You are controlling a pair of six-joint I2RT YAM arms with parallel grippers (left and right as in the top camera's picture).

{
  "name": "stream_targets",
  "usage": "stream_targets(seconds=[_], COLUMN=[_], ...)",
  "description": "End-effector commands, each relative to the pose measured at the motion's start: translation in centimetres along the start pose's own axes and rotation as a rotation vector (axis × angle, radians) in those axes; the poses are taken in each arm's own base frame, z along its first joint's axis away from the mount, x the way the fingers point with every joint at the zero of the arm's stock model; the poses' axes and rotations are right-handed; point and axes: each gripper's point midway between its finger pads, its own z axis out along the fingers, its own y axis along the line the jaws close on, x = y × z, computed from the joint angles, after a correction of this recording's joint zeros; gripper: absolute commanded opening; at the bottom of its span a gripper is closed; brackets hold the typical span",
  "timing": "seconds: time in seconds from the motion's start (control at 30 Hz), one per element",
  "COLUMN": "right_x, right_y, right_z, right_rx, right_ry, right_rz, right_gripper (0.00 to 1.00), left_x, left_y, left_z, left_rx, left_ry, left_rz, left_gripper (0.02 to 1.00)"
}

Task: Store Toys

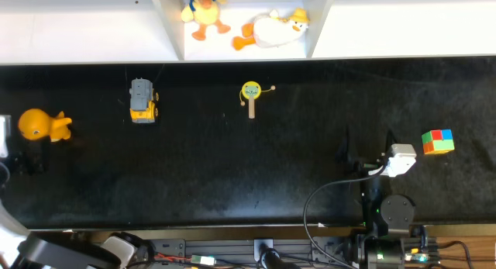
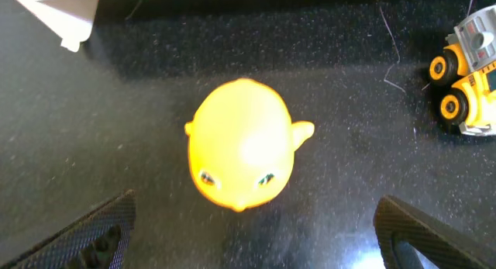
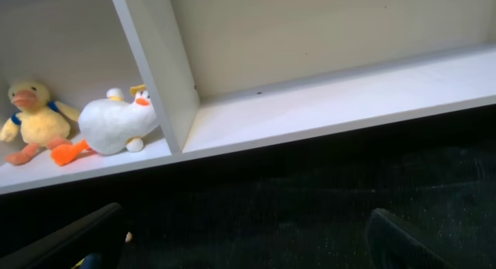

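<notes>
Your left end effector (image 2: pixel 253 232) stands wide open, a finger at each lower corner of the left wrist frame. The yellow whale-like toy (image 2: pixel 242 145) lies on the counter (image 2: pixel 93 129) just ahead, centre frame, untouched. It looks light, smooth and probably squashy, so close across the plump body, not the fin. The toy truck (image 2: pixel 469 75) sits upper right. Your right end effector (image 3: pixel 244 238), also wide, faces the shelf (image 3: pixel 325 106).
</notes>
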Motion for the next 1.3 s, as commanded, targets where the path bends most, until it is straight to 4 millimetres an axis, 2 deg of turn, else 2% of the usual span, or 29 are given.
stream_targets(seconds=[0.03,0.23,0.47,0.77,1.07,1.2,1.3], right_x=[0.3,0.3,0.3,0.3,0.3,0.3,0.3], right_y=[-0.1,-0.1,-0.1,-0.1,-0.1,-0.1,-0.1], right_z=[0.0,0.0,0.0,0.0,0.0,0.0,0.0], right_rx=[0.005,0.005,0.005,0.005,0.005,0.005,0.005], right_ry=[-0.002,-0.002,-0.002,-0.002,-0.002,-0.002,-0.002], right_rz=[0.004,0.004,0.004,0.004,0.004,0.004,0.004], right_gripper=[0.996,0.993,0.996,0.996,0.993,0.993,0.996], left_x=[-1.0,-1.4,-0.1,-0.6,-0.2,0.0,0.2], left_y=[1.5,2.6,2.0,1.8,1.6,1.9,2.1], left_z=[0.5,0.7,1.7,2.8,4.2,4.2,4.2], left_rx=[-0.040,-0.042,-0.005,0.010,0.031,0.016,0.006], left_ry=[0.032,0.047,0.102,0.095,0.110,0.122,0.134], left_rz=[-0.063,-0.089,-0.116,-0.084,-0.075,-0.072,-0.072], left_gripper=[0.998,0.998,0.998,0.998,0.998,0.996,0.936])
